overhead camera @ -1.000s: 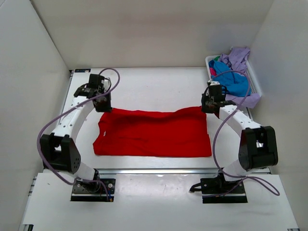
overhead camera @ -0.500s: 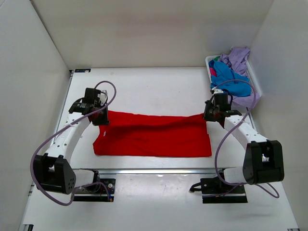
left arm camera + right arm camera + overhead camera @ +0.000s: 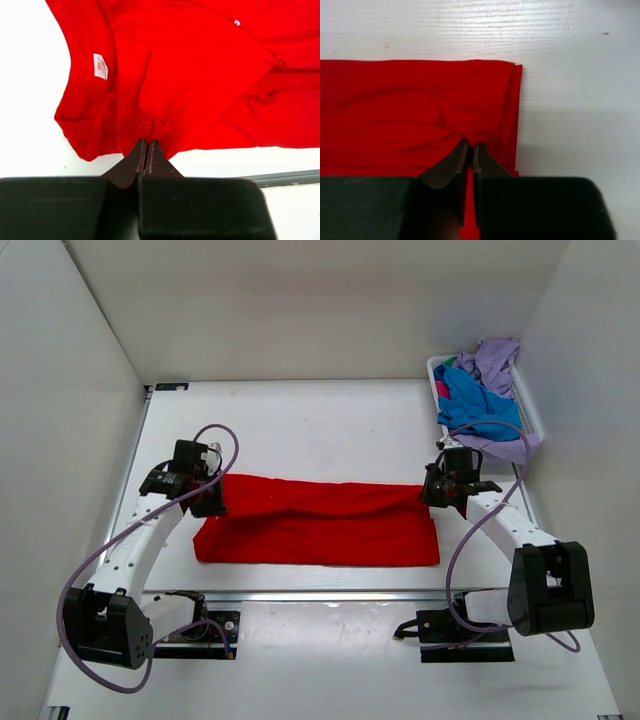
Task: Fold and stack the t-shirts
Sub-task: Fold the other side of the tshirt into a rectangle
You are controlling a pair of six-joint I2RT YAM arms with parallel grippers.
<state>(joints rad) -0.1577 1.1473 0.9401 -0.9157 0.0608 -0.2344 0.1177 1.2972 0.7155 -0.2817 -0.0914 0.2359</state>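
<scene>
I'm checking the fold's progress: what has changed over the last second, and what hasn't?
The left gripper and right gripper, each shut on the far edge of the red t-shirt, drew toward the arms' bases, carrying that edge over the shirt, which now looks narrower. Nothing was grasped or released. The shirt's near edge and the basket stayed put.

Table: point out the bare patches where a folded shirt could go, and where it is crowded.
Widest bare table: between the red t-shirt and the back wall, left of the basket. A narrow strip lies between the shirt's near edge and the front rail. Crowded: both shirt ends, where the left gripper and right gripper pinch it.
</scene>
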